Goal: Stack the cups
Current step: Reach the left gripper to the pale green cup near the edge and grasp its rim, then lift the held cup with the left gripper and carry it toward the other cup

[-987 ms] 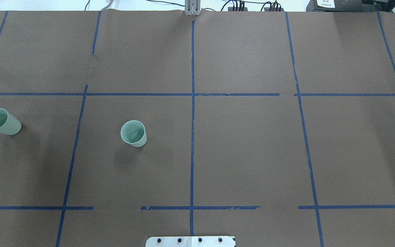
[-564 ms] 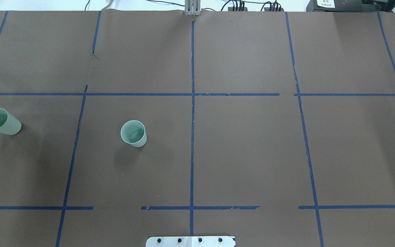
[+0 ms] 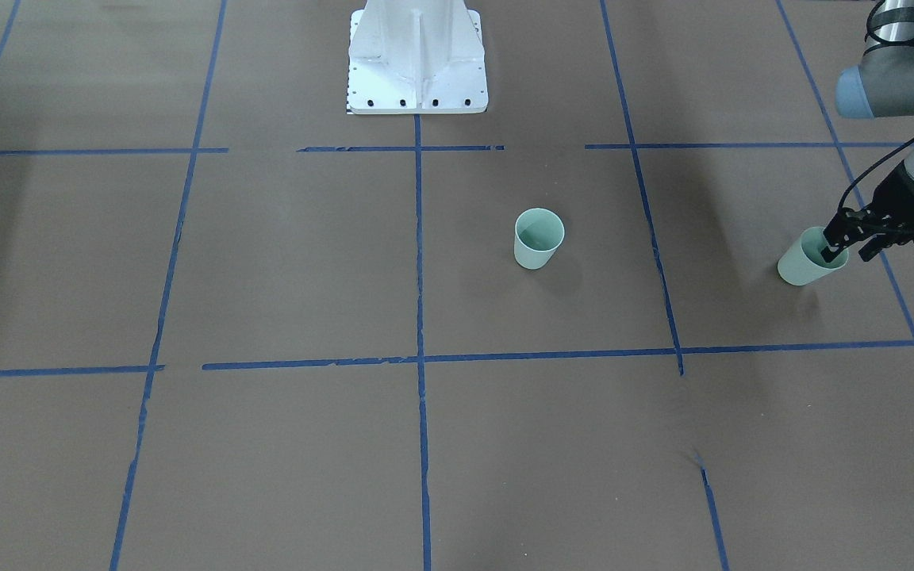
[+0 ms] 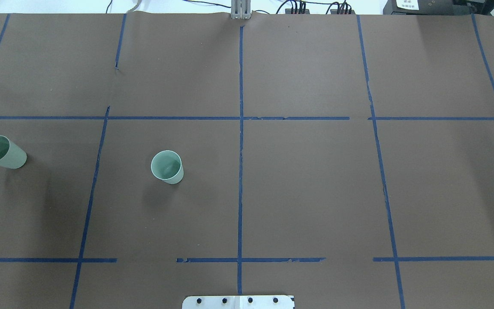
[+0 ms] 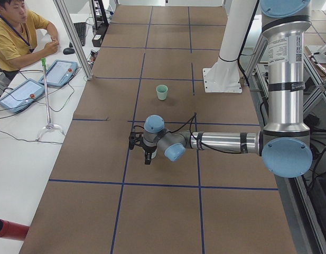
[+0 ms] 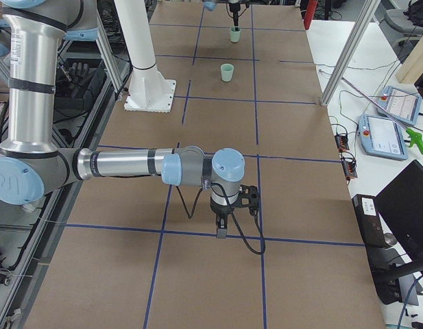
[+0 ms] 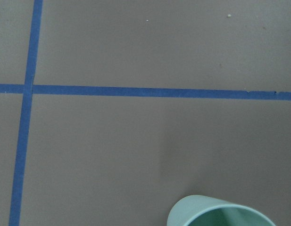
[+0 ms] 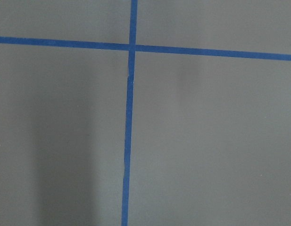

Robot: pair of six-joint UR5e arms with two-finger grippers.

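Left pincer [image 3: 850, 252] spread astride outer cup [image 3: 798, 271] rim, cropped overhead; right pincer [image 6: 221, 232]: cannot tell.

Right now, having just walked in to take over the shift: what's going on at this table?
The left pincer is open at the rim of the outer cup, one finger apparently inside its mouth. The second cup stands upright nearer the table's centre, alone. The right pincer hangs over the table, away from both. Nothing is stacked.
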